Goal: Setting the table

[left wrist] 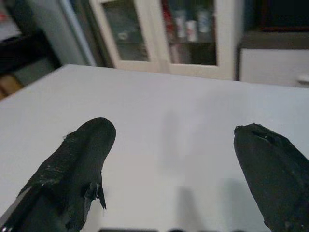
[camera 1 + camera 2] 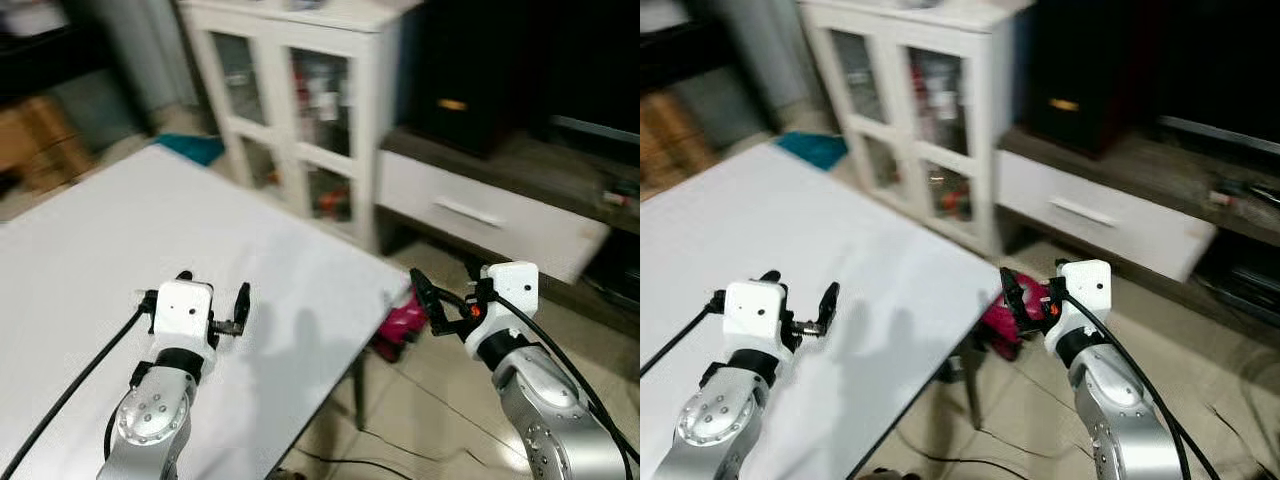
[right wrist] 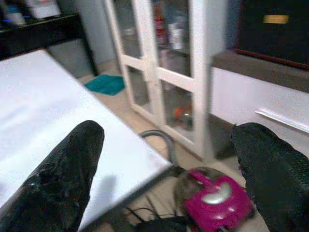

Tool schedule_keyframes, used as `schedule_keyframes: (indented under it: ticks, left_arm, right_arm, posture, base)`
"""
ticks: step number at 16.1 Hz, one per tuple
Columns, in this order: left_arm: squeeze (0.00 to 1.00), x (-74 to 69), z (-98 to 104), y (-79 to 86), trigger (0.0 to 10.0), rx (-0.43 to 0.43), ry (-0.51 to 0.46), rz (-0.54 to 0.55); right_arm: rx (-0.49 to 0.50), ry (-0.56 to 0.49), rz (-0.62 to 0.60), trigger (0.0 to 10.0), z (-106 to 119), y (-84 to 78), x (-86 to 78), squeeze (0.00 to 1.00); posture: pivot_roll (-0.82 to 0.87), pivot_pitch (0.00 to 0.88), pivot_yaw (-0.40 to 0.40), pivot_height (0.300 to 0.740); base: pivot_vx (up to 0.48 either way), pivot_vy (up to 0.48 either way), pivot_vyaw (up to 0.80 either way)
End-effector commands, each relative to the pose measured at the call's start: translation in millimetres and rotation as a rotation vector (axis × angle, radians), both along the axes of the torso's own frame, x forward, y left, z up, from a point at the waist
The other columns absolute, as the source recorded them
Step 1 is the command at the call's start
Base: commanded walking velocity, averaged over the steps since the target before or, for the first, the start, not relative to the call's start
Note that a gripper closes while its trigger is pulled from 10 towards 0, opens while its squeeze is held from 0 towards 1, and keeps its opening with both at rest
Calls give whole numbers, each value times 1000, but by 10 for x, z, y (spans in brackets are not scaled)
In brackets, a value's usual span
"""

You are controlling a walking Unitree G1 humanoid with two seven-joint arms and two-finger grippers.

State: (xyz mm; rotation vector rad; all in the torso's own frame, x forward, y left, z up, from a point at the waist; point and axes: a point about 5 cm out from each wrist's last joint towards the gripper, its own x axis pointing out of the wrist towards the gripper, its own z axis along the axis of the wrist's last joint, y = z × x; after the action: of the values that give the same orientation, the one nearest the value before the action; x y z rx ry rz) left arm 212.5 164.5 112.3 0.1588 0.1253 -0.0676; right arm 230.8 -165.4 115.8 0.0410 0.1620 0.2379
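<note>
A white table spreads out before me and to my left, its right corner near the middle of the head views. My left gripper hovers low over the tabletop, open, with nothing between its fingers. My right gripper is held off the table's right edge, above the floor, also open and holding nothing. Between its fingers I see the table corner and a pink vacuum cleaner.
A white cabinet with glass doors stands just beyond the table. To its right is a low unit with a white drawer. The pink vacuum cleaner lies on the floor by the table leg. A teal cloth lies on the floor farther back.
</note>
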Motion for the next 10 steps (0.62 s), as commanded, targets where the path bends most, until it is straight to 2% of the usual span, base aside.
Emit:
schedule_keyframes:
  ticks: [1,2,5,10]
  left_arm:
    - [0,18,47,23,10000,-3,-12,10]
    - [0,54,97,16,10000,-13,-31,16]
    - [0,89,120,52,10000,-49,-39,55]
    - [0,12,87,75,10000,-31,-14,73]
  right_arm:
    - [13,-18,13,10000,31,43,17,1000]
    - [48,-9,14,10000,33,63,23,1000]
    - [50,-16,33,10000,51,100,36,1000]
    - [30,15,62,10000,4,130,57,1000]
  posture:
    - [-188,0,123,740]
    - [-187,0,127,740]
    - [-188,0,126,740]
    - [-161,0,101,740]
  base:
    - [0,0,800]
    - [0,0,800]
    - [0,0,800]
    - [0,0,800]
